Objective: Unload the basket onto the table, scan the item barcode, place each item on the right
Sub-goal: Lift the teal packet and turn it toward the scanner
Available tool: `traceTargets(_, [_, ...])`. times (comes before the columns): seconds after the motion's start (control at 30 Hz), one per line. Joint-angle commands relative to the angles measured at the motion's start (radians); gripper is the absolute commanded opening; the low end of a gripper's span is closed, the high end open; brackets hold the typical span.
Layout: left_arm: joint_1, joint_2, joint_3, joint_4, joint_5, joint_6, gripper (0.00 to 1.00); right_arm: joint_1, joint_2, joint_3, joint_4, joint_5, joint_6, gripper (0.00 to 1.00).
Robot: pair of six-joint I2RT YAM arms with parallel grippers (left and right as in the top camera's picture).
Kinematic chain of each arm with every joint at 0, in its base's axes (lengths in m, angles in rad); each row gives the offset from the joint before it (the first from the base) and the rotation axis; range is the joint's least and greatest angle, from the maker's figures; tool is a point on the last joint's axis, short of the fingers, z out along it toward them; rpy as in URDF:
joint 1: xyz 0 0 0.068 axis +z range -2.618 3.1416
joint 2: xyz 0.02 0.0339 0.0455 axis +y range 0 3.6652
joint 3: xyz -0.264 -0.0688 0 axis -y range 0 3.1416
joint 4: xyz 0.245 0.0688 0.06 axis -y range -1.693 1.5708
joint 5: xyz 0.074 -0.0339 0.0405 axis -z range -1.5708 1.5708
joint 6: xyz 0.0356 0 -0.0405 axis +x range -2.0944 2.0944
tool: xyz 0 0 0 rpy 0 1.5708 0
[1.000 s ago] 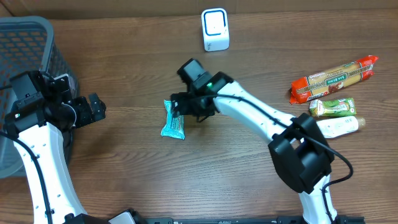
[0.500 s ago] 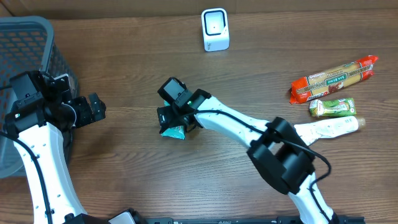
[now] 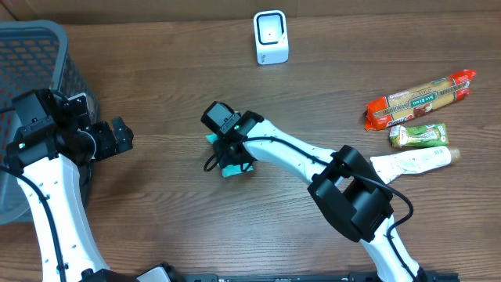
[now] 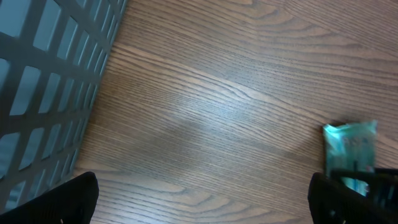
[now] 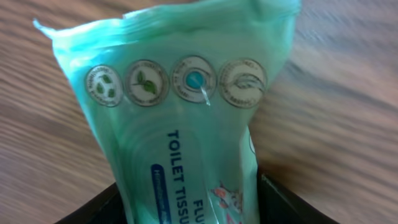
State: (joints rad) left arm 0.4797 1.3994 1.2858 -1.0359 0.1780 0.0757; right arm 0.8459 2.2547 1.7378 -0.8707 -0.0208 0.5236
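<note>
Near the middle of the wooden table (image 3: 156, 211), the teal toilet tissue pack (image 3: 232, 168) lies under the right gripper (image 5: 186, 208), whose jaws stand partly closed and press against both sides of the pack. Beside the grey basket (image 3: 31, 47) the left gripper (image 4: 202, 196) hangs with jaws spread wide, holding nothing. The white scanner (image 3: 271, 37) stands at the far edge, well apart from the pack

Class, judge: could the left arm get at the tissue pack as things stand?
Probably not cleanly: the table between is bare, but the right gripper sits clamped over the pack, covering most of it.
</note>
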Motion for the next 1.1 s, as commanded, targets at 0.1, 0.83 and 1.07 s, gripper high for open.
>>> traceTargets(0.1, [-0.002, 0.006, 0.01, 0.0, -0.005, -0.02, 1.0, -0.094, -0.014, 0.095, -0.182, -0.003, -0.042, 0.65])
traceTargets(0.83, [-0.002, 0.006, 0.01, 0.001, -0.005, -0.02, 1.0, -0.173, -0.02, 0.334, -0.469, 0.004, -0.559, 0.89])
traceTargets(1.07, [-0.002, 0.006, 0.01, 0.001, -0.005, -0.02, 1.0, -0.117, -0.02, 0.222, -0.388, 0.09, -0.558, 0.8])
